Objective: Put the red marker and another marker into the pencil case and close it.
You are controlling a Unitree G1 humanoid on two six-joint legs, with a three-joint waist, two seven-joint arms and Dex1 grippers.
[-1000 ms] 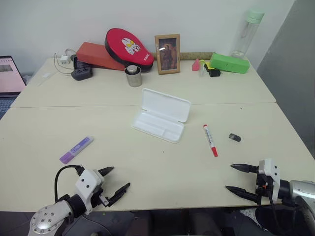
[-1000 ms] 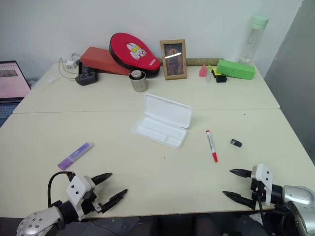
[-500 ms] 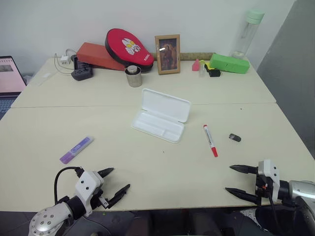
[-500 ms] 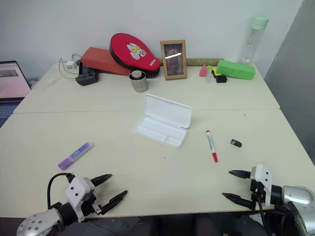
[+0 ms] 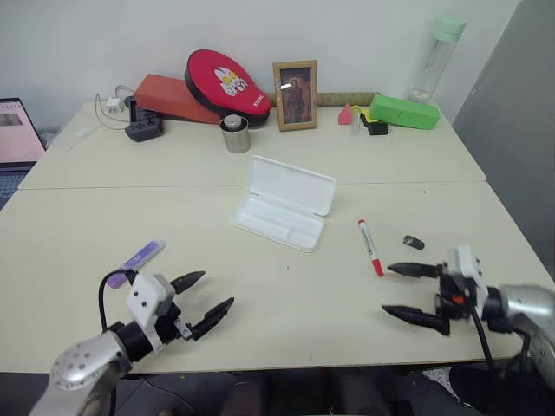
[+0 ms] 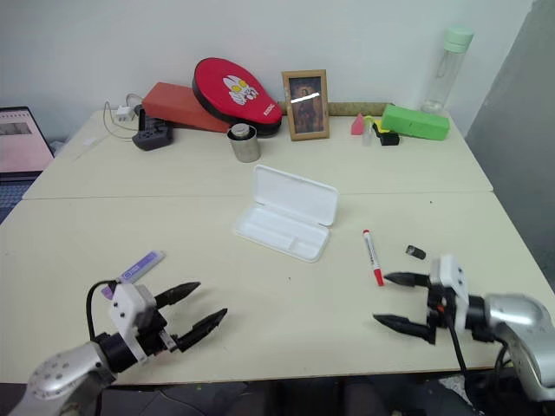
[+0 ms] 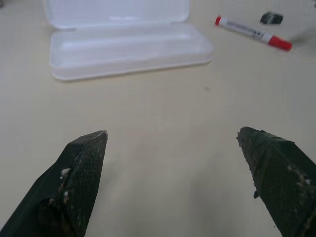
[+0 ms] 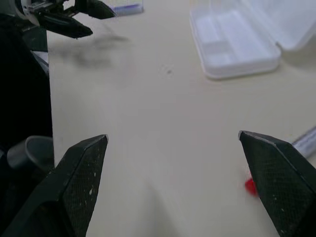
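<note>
The open white pencil case [image 5: 286, 212] lies mid-table, lid hinged back, tray empty. To its right lies the red marker [image 5: 370, 247], red cap nearest me. The purple marker [image 5: 140, 256] lies at the front left, its near end only partly hidden behind my left wrist. My left gripper [image 5: 218, 289] hovers open just in front of and to the right of it, pointing toward the case [image 7: 123, 44]. On the right, my right gripper [image 5: 386, 288] is open and empty, just in front of the red marker's cap [image 8: 252, 186].
A small black object [image 5: 414, 243] lies right of the red marker. Along the back stand a metal cup [image 5: 235, 134], a picture frame [image 5: 296, 94], a red pad [image 5: 227, 85], a green box [image 5: 404, 112] and a bottle [image 5: 436, 59]. A laptop [image 5: 17, 130] sits far left.
Both grippers have risen from the table's front edge and moved forward over it. The right one also shifted left toward the red marker. Both stayed open.
</note>
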